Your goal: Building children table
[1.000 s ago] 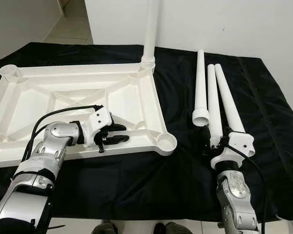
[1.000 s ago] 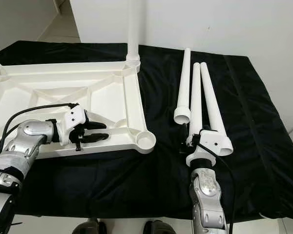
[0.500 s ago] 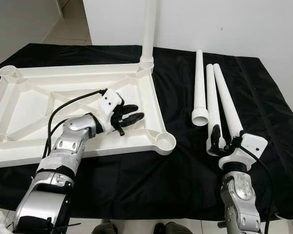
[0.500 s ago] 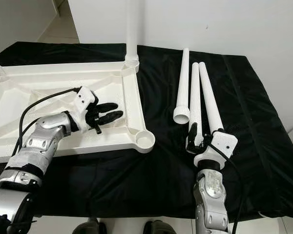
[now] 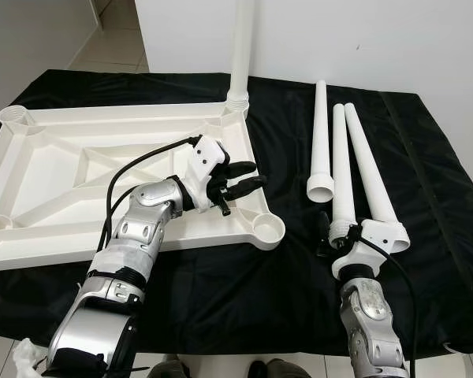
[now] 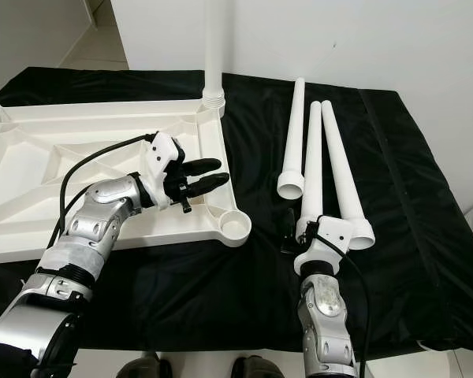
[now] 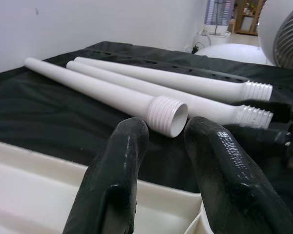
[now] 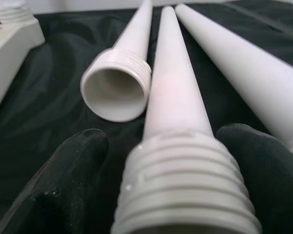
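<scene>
Head views: the upturned white tabletop (image 5: 31, 157) lies on black cloth (image 5: 426, 181), three loose legs (image 5: 322, 142) beside it. Left wrist: left gripper (image 7: 158, 146) parted, empty. Right wrist: right gripper (image 8: 163, 161) straddles the middle leg (image 8: 173, 97) (contact unclear)

Smooth white plastic legs (image 8: 176, 97) with ribbed ends; matt black cloth (image 5: 426, 181); glossy, seemingly rubbery black left claw (image 7: 161, 170)
</scene>
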`<state>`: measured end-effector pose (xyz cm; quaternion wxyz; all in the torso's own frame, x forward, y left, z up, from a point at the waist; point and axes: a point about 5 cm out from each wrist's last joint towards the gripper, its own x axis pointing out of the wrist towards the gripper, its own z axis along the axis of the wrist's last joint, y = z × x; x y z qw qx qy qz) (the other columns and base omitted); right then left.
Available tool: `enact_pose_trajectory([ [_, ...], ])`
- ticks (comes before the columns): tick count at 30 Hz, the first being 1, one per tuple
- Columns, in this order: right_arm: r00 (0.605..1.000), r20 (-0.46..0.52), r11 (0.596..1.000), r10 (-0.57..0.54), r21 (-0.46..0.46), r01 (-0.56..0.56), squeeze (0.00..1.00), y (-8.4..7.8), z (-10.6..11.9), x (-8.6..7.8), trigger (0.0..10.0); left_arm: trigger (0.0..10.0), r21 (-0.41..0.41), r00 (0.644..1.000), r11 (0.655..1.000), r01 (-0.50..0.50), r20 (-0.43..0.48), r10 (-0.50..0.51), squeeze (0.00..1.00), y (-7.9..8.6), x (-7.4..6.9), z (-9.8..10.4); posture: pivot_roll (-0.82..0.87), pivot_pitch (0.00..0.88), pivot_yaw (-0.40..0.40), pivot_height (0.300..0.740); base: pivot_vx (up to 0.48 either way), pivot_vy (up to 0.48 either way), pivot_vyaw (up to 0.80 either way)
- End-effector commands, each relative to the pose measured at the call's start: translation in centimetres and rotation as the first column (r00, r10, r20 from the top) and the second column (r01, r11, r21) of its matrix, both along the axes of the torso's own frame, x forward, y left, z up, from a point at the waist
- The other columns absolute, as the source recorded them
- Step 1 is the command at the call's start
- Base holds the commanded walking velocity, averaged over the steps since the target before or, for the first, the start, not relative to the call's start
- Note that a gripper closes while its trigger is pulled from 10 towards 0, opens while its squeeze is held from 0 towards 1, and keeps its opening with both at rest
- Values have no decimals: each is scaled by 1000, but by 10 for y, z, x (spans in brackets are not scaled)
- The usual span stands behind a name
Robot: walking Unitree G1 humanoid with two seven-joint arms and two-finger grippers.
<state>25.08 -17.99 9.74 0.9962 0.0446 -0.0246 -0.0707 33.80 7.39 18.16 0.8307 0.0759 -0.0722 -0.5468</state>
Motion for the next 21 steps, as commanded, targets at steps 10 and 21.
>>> enact_pose_trajectory([
  [10,1000,-26,999,13,33,-12,0,-3,-6,17,0,10000,-13,998,1000,16,-52,-17,0,-23,-4,5,-35,30,-22,740,0,0,0],
  [21,1000,-5,1000,-16,-8,16,0,-9,-5,22,0,10000,-72,988,985,-156,-19,155,0,-11,12,21,-12,0,-18,740,0,0,0],
])
